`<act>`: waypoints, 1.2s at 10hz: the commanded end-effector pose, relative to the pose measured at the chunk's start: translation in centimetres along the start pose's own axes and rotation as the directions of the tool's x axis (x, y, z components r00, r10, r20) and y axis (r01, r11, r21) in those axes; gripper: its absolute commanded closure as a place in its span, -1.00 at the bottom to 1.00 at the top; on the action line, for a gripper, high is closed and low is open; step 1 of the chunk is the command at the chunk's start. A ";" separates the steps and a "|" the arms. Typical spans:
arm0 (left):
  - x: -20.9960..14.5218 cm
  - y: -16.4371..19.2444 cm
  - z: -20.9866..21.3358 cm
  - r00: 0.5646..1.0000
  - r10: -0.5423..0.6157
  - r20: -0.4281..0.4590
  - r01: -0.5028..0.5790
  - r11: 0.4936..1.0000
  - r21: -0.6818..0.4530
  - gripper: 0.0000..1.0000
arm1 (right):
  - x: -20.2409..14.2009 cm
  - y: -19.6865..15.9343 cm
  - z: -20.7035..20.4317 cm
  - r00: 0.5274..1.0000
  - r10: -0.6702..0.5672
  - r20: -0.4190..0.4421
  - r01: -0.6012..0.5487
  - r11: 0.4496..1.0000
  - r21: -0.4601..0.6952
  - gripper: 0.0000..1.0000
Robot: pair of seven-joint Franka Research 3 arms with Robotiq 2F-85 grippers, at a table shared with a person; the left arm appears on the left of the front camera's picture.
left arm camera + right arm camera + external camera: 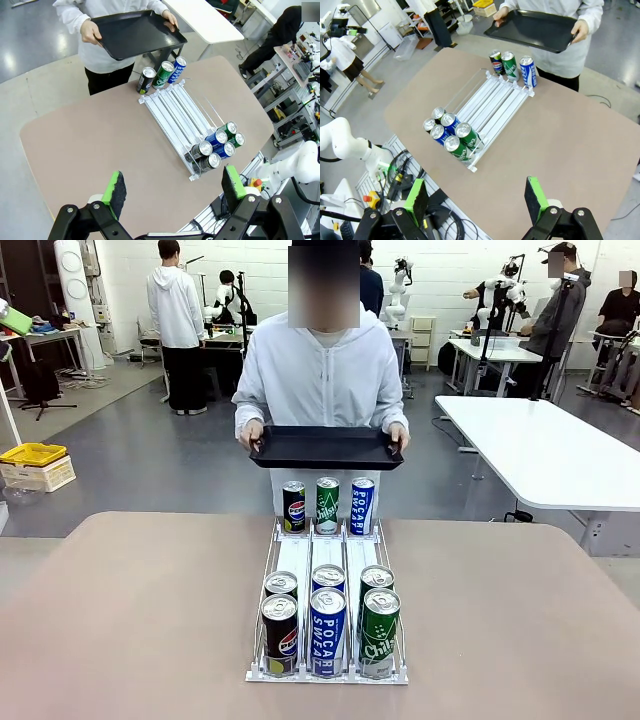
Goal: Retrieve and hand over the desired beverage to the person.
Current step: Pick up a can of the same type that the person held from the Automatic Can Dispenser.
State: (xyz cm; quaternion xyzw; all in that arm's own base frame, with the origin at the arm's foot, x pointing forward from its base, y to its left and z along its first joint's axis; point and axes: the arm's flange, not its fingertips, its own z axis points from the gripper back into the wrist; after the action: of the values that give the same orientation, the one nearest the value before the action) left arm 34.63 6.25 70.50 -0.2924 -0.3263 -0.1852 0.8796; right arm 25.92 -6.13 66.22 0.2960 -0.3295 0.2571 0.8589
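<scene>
We count 9 cans: 3 black Pepsi (279,635), 3 blue Pocari Sweat (327,630), 3 green Chilsung (379,632). Also 1 rack (295,555) w/ 3 lanes, 1 black tray (326,447), 1 person (320,375).

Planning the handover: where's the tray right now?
Front view, centre: the person holds the tray at the table's far side, just behind the three far cans.

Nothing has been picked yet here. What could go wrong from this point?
The front cans stand tightly side by side in the rack, so a grasp might knock a neighbour. Three brands share one shape; a wrong pick seems possible. The person holds the tray in the air, so a can set there could topple.
</scene>
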 end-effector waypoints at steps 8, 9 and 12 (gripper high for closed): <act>0.0 0.0 0.1 1.000 -0.013 -0.002 0.013 1.000 -0.004 -1.00 | 2.0 10.8 -25.4 0.788 -0.548 -0.279 0.319 0.752 -0.577 -1.00; 0.0 0.0 0.1 1.000 -0.013 -0.002 0.013 1.000 -0.004 -1.00 | 2.3 10.7 -26.7 0.786 -0.555 -0.274 0.335 0.754 -0.565 -1.00; 0.0 0.0 0.1 1.000 -0.013 -0.002 0.013 1.000 -0.004 -1.00 | 1.6 10.6 -27.1 0.791 -0.544 -0.280 0.317 0.755 -0.574 -1.00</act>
State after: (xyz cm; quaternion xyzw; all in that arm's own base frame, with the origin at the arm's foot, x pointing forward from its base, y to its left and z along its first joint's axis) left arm 34.67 6.16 70.54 -0.2910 -0.3260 -0.1855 0.8801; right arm 32.29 20.07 54.81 0.0840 -0.1032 0.0359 0.9905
